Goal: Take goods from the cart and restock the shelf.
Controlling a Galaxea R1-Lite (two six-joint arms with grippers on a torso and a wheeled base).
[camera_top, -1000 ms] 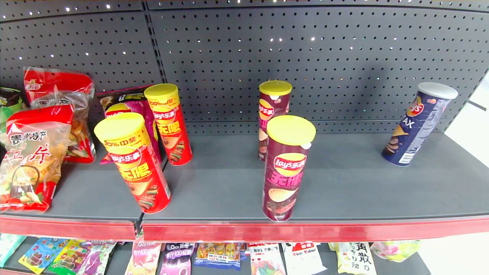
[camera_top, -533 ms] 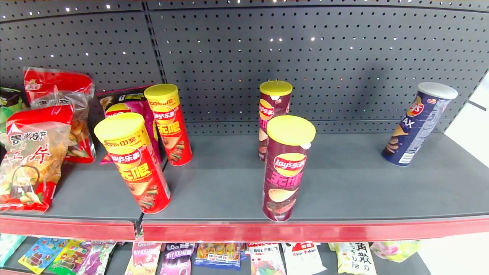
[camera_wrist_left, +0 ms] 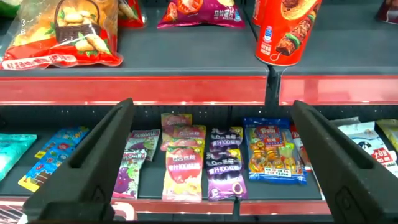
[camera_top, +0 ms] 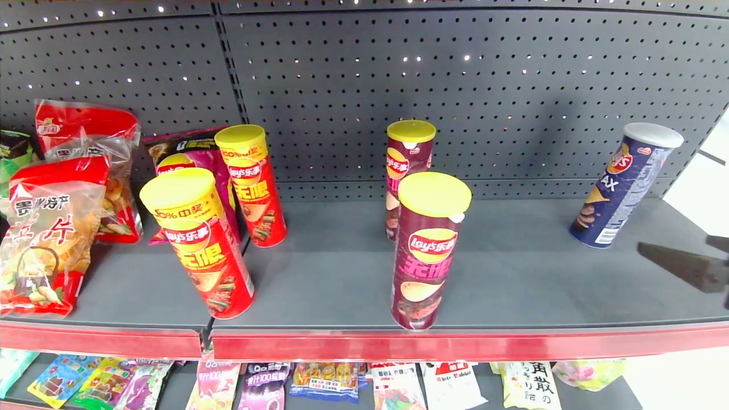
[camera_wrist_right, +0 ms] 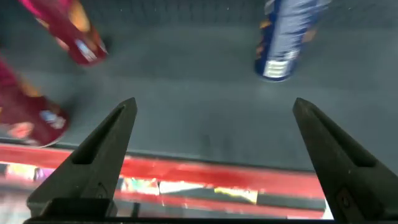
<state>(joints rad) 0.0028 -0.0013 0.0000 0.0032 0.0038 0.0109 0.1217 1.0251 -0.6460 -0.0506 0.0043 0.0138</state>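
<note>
On the grey shelf (camera_top: 512, 273) stand two red chip cans (camera_top: 199, 245), two maroon chip cans (camera_top: 427, 250) and, at the far right, a tilted blue chip can (camera_top: 623, 185). My right gripper (camera_top: 675, 245) enters at the right edge, in front of and below the blue can. It is open and holds nothing. The right wrist view has the right gripper (camera_wrist_right: 214, 102) open before the shelf's red edge, the blue can (camera_wrist_right: 286, 37) beyond it. My left gripper (camera_wrist_left: 212, 106) is open and empty, level with the lower shelf, under a red can (camera_wrist_left: 286, 31).
Snack bags (camera_top: 51, 233) crowd the shelf's left end. Packets fill the lower shelf. A red lip (camera_top: 455, 344) runs along the shelf front and a pegboard wall (camera_top: 484, 85) closes the back. Bare shelf lies between the maroon and blue cans.
The right gripper's fingers have come into the head view at the right edge. The cans and bags have not moved.
</note>
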